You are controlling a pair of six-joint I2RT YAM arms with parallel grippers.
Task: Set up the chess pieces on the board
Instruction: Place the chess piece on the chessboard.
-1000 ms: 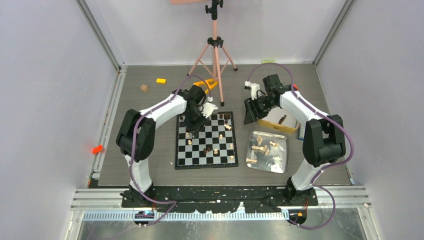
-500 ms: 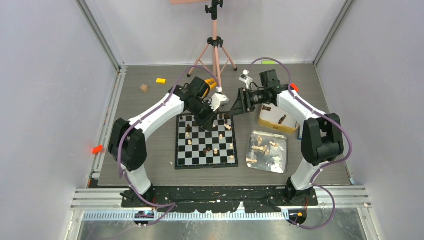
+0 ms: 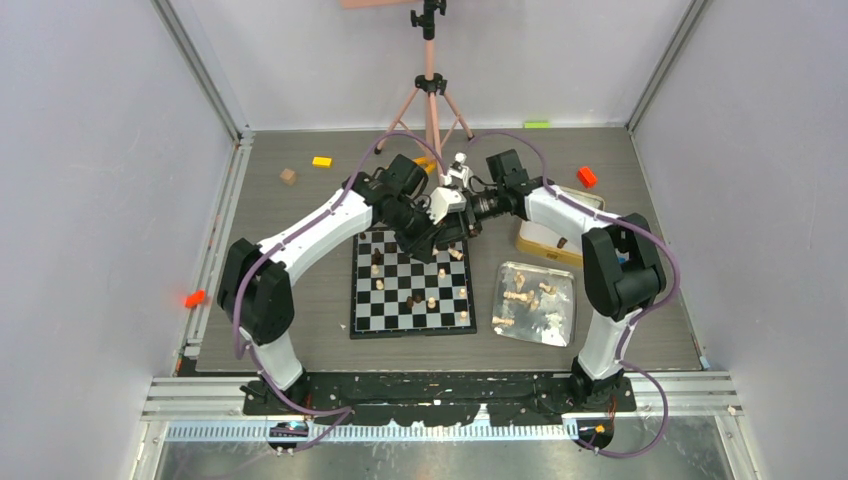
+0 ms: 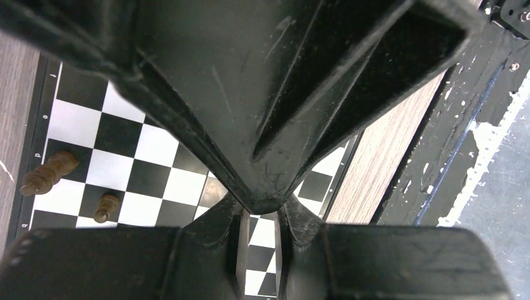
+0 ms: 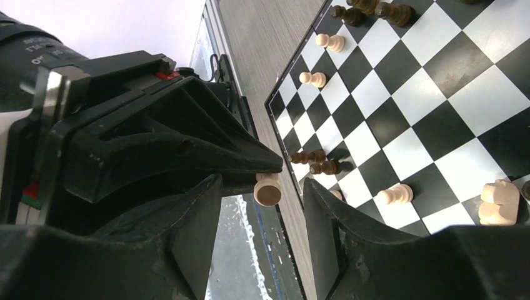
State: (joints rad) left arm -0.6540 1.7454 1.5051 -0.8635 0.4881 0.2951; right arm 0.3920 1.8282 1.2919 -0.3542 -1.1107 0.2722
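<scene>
L gripper [image 5: 264, 170] clamped on light pawn [image 5: 267, 190], held in air above far edge of board [image 3: 400, 318], R gripper [image 5: 261, 182] fingers spread either side of same pawn, not touching, few chess pieces [image 3: 431, 302] scattered on board, more in silver tray [image 3: 566, 322] just R of board

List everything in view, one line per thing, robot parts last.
board: one, black-and-white, table centre.
chess pieces: roughly ten on the board, tan and dark brown; more in the tray and tin.
silver tray: one, right of the board.
gold-rimmed tin: one, behind the tray.
yellow block: one, far left.
tan block: one, near the yellow one.
red block: one, far right.
tripod: one, pink, far centre.
held piece: one, tan, pinched above the board's far edge.
left gripper: black, shut on the held piece.
right gripper: black, open, fingers flanking that piece.
</scene>
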